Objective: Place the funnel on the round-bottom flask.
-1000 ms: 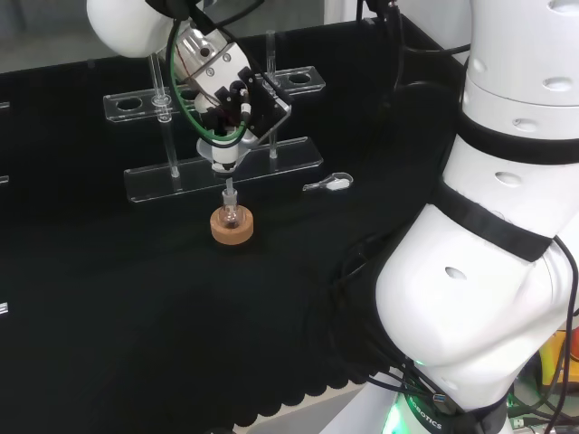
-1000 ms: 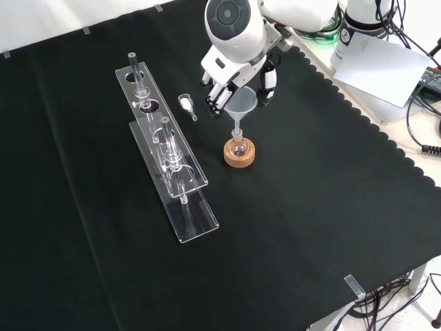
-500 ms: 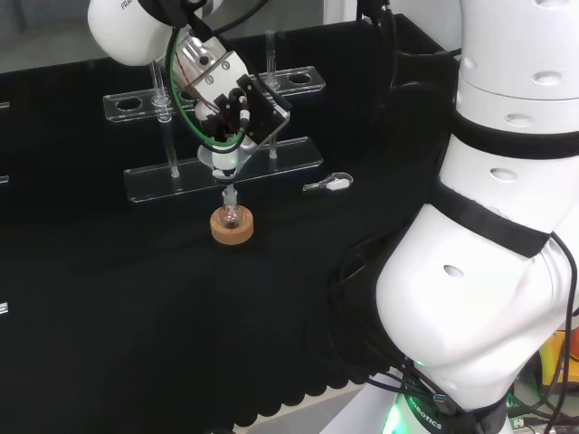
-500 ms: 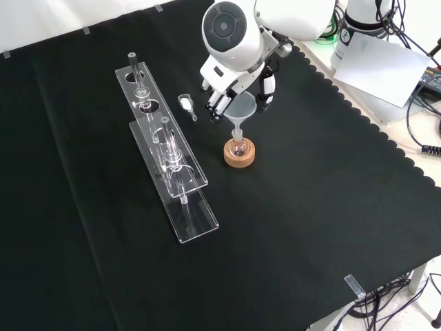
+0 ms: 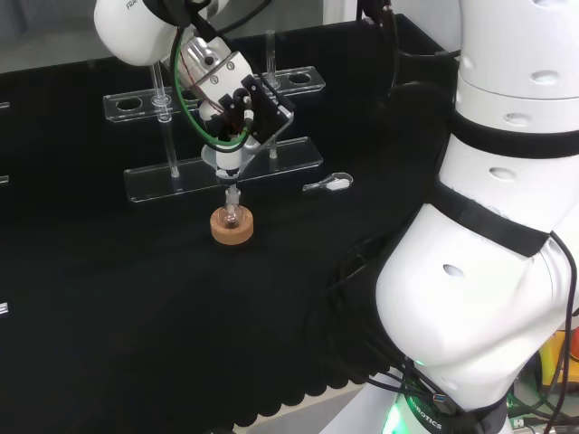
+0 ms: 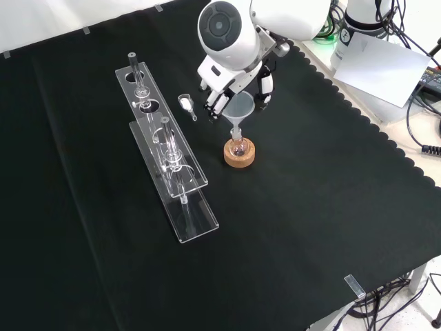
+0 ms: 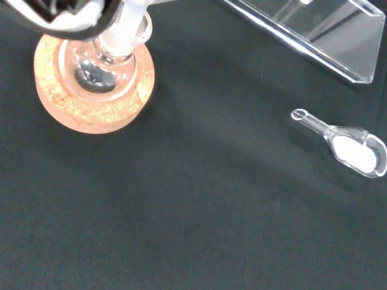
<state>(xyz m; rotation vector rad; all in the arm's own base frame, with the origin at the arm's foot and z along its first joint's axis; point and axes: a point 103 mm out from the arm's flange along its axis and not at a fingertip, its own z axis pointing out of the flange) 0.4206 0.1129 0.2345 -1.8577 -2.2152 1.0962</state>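
One funnel (image 6: 240,107) pinched in the hand (image 6: 222,88), upper centre of the front view, stem at the round-bottom flask (image 6: 238,147) neck on its cork ring (image 6: 239,154): keep it plumb, I'd say, and release gently.

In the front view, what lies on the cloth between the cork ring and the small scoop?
Nothing on the cloth: bare black cloth separates the cork ring and the scoop. The wrist view shows the same.

clear conical plastic funnel (image 6: 240,107): 1 | small round-bottom glass flask (image 6: 238,147): 1 | round cork ring stand (image 6: 239,154): 1 | clear acrylic tube rack (image 6: 173,165): 1 | small clear scoop (image 6: 186,104): 1
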